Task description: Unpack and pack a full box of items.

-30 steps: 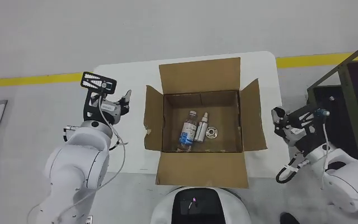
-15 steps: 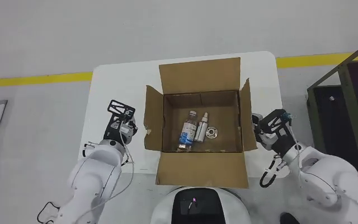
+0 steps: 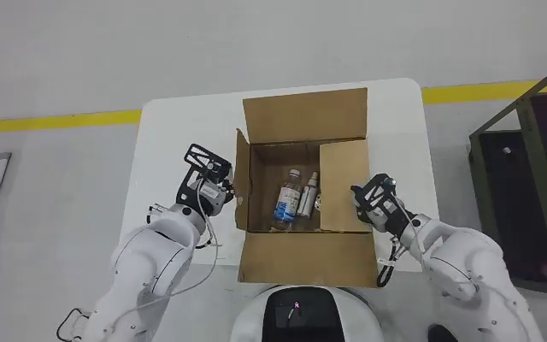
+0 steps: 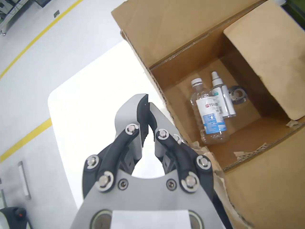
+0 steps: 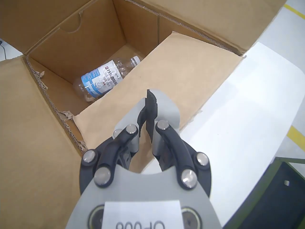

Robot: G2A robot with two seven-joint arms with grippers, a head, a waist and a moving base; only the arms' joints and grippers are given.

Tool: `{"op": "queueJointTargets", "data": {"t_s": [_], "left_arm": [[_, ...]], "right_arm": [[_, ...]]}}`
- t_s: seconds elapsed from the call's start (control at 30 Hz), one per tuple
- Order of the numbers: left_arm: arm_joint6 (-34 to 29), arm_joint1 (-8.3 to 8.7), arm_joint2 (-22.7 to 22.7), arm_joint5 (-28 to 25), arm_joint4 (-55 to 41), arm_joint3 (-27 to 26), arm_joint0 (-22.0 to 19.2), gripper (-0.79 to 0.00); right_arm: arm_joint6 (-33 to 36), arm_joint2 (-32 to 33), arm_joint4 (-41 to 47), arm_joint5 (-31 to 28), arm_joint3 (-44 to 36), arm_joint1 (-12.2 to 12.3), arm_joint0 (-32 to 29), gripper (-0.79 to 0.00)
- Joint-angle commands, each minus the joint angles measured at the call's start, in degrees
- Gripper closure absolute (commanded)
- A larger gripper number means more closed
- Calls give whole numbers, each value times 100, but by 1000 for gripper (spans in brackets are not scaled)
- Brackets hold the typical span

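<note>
Found the left gripper (image 4: 145, 110) pinched closed on nothing, tips just beside the raised left flap (image 3: 242, 171) of the cardboard box (image 3: 303, 115). Found the right gripper (image 5: 149, 104) closed and empty too, tips at the right flap (image 5: 171, 72), which lay folded inward. Beyond both sets of fingertips, noted a clear bottle (image 4: 209, 117), a spray bottle (image 4: 222, 96) and a metal ring (image 4: 237, 94) lying on the box floor.

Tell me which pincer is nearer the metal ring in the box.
Right. The right pincer is at the folded-in flap beside the metal ring; the left pincer is outside the opposite wall of the box, with the clear bottle and spray bottle between it and the ring.
</note>
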Motion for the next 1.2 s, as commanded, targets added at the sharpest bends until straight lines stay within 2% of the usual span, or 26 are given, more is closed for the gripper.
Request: {"op": "queueJointTargets", "data": {"t_s": [0.0, 0.2, 0.53, 0.73, 0.93, 1.17], "left_arm": [[-5, -12, 74, -49, -167, 25, -91, 0], [-11, -47, 311, -155, -511, 115, -341, 0], [32, -115, 911, -445, -842, 533, -701, 0], [-260, -151, 1225, -608, -1006, 934, -918, 0], [-585, -193, 1350, -354, -1196, 1276, -1121, 0], [-746, -216, 1393, -189, -1260, 1363, -1255, 0]], "right_arm": [[-27, 55, 73, 93, -57, 1, 25, 0], [-28, 673, 447, 461, -270, 31, 37, 0], [175, 1832, 867, 606, -279, 115, -155, 0], [249, 1964, 864, 727, -350, 133, -370, 0], [275, 1951, 856, 791, -503, 145, -495, 0], [258, 1909, 850, 821, -580, 162, -518, 0]]}}
